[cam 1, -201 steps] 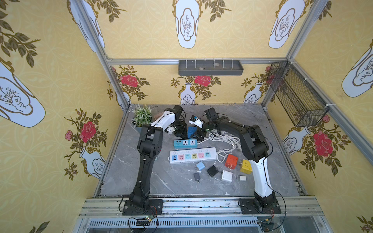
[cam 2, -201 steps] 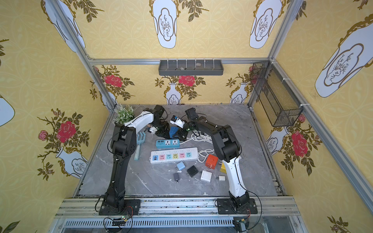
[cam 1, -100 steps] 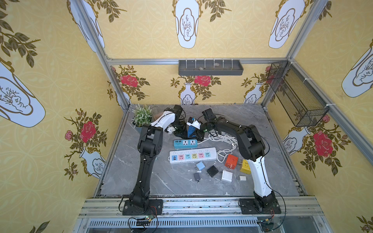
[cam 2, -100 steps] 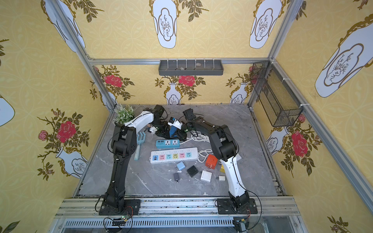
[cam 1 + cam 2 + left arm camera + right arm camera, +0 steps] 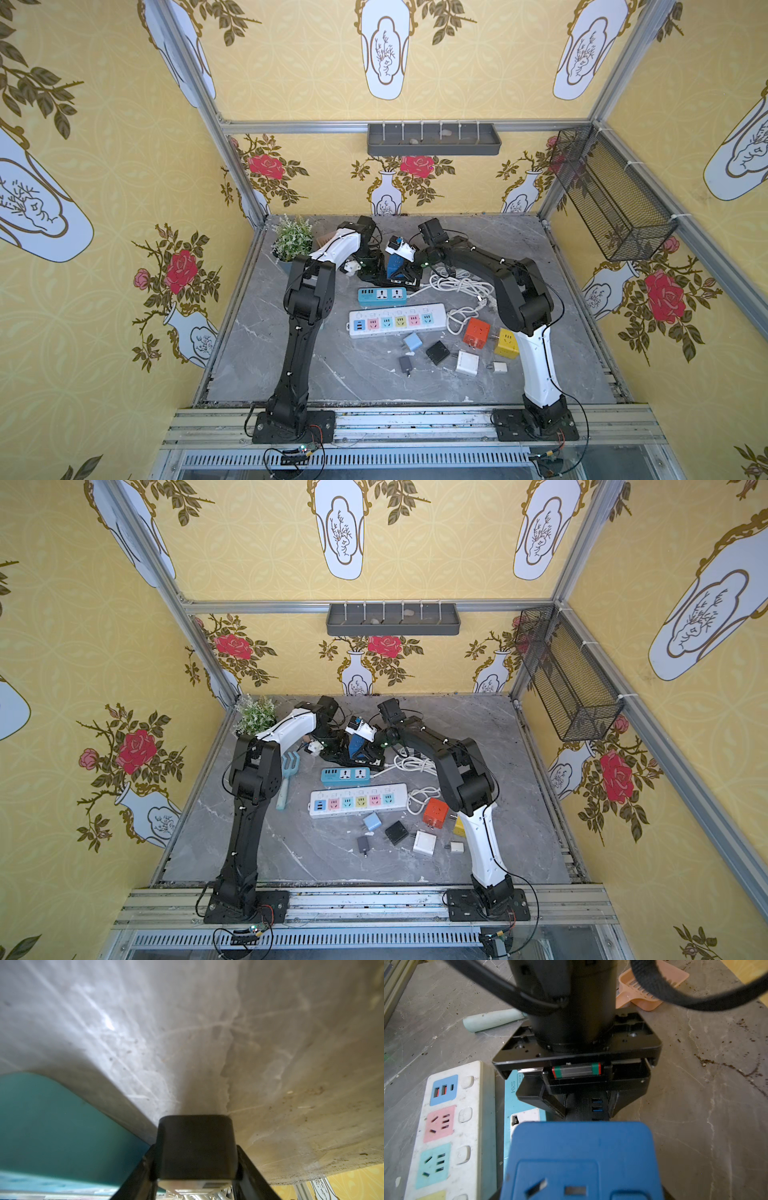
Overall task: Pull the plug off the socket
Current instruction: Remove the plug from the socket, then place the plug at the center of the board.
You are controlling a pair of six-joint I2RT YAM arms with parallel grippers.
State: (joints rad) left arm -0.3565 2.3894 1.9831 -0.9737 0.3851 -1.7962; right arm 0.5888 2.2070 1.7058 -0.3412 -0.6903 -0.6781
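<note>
At the far end of the table (image 5: 332, 382), in both top views: blue plug (image 5: 392, 266) at the black socket strip (image 5: 411, 284), between the arms; hard to tell whether seated or pulled off. Straddling it and apparently clamped on its sides, the right gripper (image 5: 397, 272). Down on the strip's end, the left gripper (image 5: 374, 272). Over to the left wrist: half open around that black end, teal strip (image 5: 52, 1126) just beside. Now the right wrist: plug's face filling the foreground, jaws barely showing. Looks rigid, light, smooth-sided, so liable to slip. Best held on opposite flat sides, low down, then lifted straight clear of the strip without rocking.
</note>
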